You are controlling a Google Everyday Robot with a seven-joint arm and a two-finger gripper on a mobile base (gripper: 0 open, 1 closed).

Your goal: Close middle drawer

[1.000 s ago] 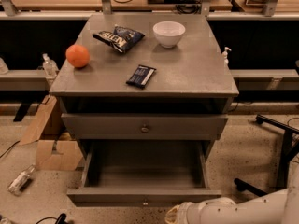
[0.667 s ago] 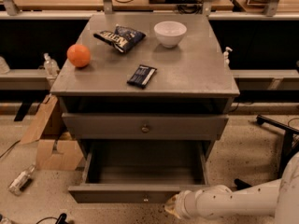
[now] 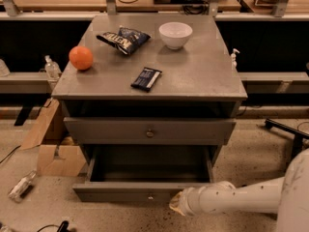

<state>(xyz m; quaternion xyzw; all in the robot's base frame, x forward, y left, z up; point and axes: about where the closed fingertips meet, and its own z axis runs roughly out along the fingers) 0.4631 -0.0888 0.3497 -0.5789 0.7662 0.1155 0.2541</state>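
Note:
The middle drawer (image 3: 145, 191) is pulled out from the grey cabinet (image 3: 193, 76). Its deep grey box is open to view and looks empty. A small round knob (image 3: 150, 196) sits on its flat front. My gripper (image 3: 176, 206) is at the end of the white arm (image 3: 236, 198), which comes in from the lower right. It is low against the right part of that drawer's front, just right of the knob. The top drawer (image 3: 149, 131) above stands slightly out, with a like knob.
On the cabinet top lie an orange (image 3: 80, 57), a chip bag (image 3: 123, 39), a white bowl (image 3: 175, 35) and a dark snack bar (image 3: 146, 78). Cardboard (image 3: 53, 149) and a bottle (image 3: 20, 186) lie on the floor at left. A black chair base (image 3: 289, 132) is at right.
My arm has reached left and up from the bottom edge to the middle drawer's front. The drawer front now stands a little further in toward the cabinet.

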